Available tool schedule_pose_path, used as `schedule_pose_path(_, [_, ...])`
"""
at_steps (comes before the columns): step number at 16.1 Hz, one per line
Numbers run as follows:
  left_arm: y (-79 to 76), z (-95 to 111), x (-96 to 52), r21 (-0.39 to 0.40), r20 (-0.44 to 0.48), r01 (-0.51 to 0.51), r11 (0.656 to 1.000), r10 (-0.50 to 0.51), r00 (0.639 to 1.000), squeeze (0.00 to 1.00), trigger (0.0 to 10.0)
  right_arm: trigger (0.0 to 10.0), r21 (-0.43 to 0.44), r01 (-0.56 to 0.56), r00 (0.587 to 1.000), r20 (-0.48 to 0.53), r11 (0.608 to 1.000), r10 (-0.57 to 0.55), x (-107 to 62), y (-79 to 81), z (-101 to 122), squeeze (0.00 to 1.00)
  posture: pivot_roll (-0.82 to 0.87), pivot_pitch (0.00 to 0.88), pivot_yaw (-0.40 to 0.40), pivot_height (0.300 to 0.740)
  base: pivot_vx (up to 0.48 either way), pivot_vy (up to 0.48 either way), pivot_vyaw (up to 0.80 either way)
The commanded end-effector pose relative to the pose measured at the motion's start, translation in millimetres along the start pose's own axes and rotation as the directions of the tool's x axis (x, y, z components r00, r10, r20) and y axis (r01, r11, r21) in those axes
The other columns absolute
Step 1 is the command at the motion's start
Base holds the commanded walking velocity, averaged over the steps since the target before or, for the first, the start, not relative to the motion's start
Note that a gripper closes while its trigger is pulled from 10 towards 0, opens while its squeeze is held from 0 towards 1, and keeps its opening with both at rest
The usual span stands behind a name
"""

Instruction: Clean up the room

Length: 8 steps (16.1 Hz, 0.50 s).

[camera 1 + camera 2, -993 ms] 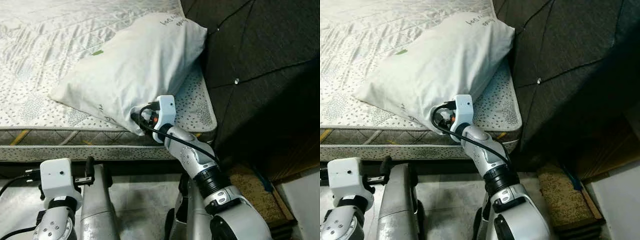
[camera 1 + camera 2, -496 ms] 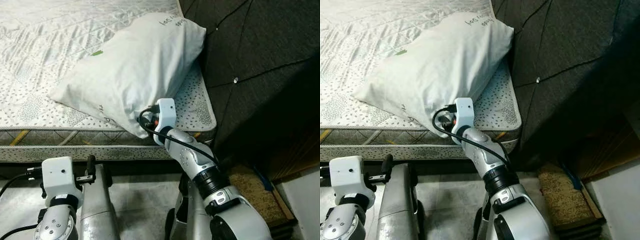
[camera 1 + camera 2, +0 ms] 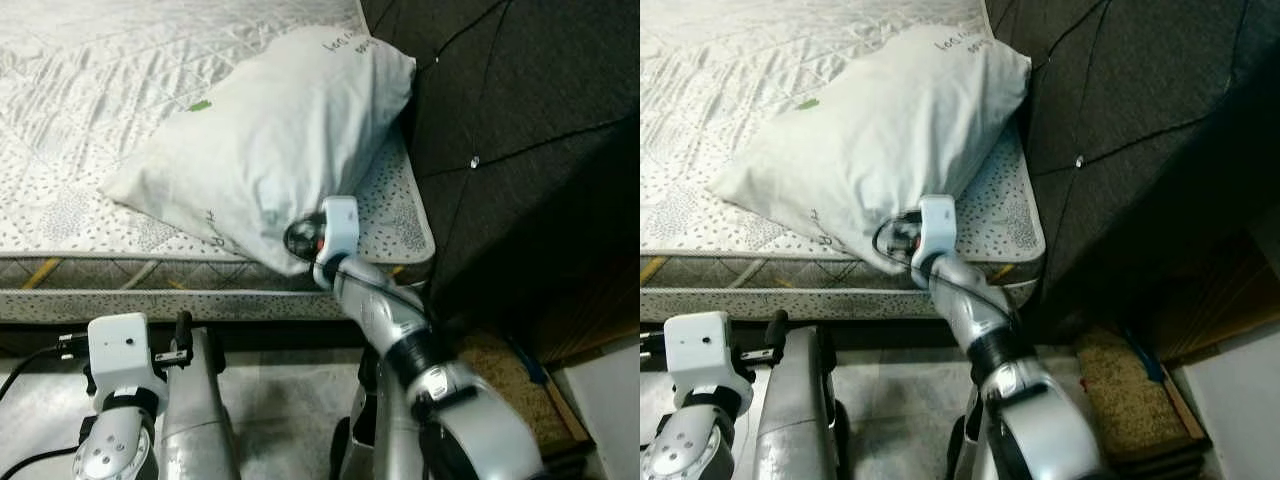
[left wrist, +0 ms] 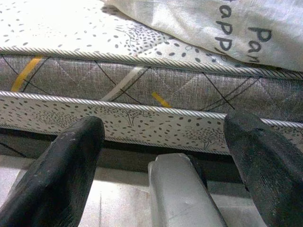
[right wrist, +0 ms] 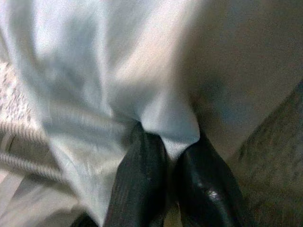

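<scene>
White fabric: pillow (image 3: pixel 270 150) was a soft, plump rectangle in a smooth pale case, lying on the mattress (image 3: pixel 90 90) at its corner nearest the headboard (image 3: pixel 520 130), one end leaning against that panel.
Writing on pillow: dark handwritten-style letters ran along the far end, too small to read in the head views; in the left wrist view the near edge showed "appy" and "Pan", cut off at the picture's edge.
Small label: a green tag (image 3: pixel 199 105) sat on the pillow's upper face.
Mattress: quilted, printed with grey speckles and little tree shapes, edged with twisted cord piping; yellow and pale stripes crossed its grey side band.
Headboard: dark tufted upholstery with a shiny button (image 3: pixel 474 161).
Right claw (image 5: pixel 173 163): clenched on the pillow's lower corner at the mattress edge, a fold of white cloth pinched between the two black fingers (image 5: pixel 142 179).
Left claw (image 4: pixel 163 142): spread wide and holding nothing, low beside the bed, facing the mattress side.
Floor (image 3: pixel 280 400): pale and glossy.
</scene>
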<state>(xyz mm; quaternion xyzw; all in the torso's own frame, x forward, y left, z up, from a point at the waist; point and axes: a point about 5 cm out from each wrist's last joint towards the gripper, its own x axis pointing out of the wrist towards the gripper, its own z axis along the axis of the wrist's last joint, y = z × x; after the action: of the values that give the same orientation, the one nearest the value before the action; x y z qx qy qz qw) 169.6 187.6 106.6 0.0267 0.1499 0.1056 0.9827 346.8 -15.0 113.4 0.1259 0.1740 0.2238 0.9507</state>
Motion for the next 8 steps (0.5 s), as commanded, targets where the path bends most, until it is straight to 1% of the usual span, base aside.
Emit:
schedule_pose_path(1, [-0.9, -3, 0.9, 0.007, -0.011, -0.001, 1.000, 0.001, 1.000, 0.00, 10.0, 0.0, 0.023, -0.043, 0.993, 0.113, 0.999, 0.040, 8.9, 27.6, 32, 0.00, 0.16, 0.076, -0.139, 0.536, 0.000, 0.000, 0.00])
schedule_pose_path(3, [-2.6, -4, 6.6, 0.007, -0.006, 0.000, 1.000, 0.000, 1.000, 0.00, 10.0, 0.0, 0.002, 0.090, 0.969, 0.232, 0.996, -0.088, 6.5, -13.8, 77, 0.00, 0.15, 0.049, -0.139, 0.536, 0.000, 0.000, 0.00])
schedule_pose_path(4, [-3.3, -4, 9.1, 0.005, -0.002, 0.000, 1.000, 0.000, 1.000, 0.00, 10.0, 0.0, 0.001, 0.133, 0.953, 0.276, 0.991, -0.129, 3.4, -27.2, 93, 0.00, 0.14, 0.043, -0.139, 0.536, 0.000, 0.000, 0.00])
schedule_pose_path(5, [-4.5, -3, 14.9, 0.001, 0.011, -0.002, 1.000, 0.002, 1.000, 0.00, 10.0, 0.0, 0.006, 0.203, 0.917, 0.349, 0.979, -0.192, -4.2, -48.0, 120, 0.00, 0.13, 0.014, -0.138, 0.536, 0.000, 0.000, 0.00])
schedule_pose_path(7, [-7.2, 0, 22.7, -0.005, 0.031, -0.002, 1.000, 0.003, 1.000, 0.00, 10.0, 0.0, 0.016, 0.281, 0.868, 0.421, 0.960, -0.261, -16.1, -69.6, 146, 0.00, 0.12, 0.000, -0.134, 0.536, 0.000, 0.000, 0.00])
schedule_pose_path(8, [-10.3, 3, 29.0, -0.010, 0.048, 0.004, 1.000, -0.003, 0.999, 0.00, 10.0, 0.0, 0.040, 0.343, 0.814, 0.487, 0.938, -0.318, -29.0, -87.4, 168, 0.00, 0.11, 0.000, -0.129, 0.536, 0.000, 0.000, 0.00])
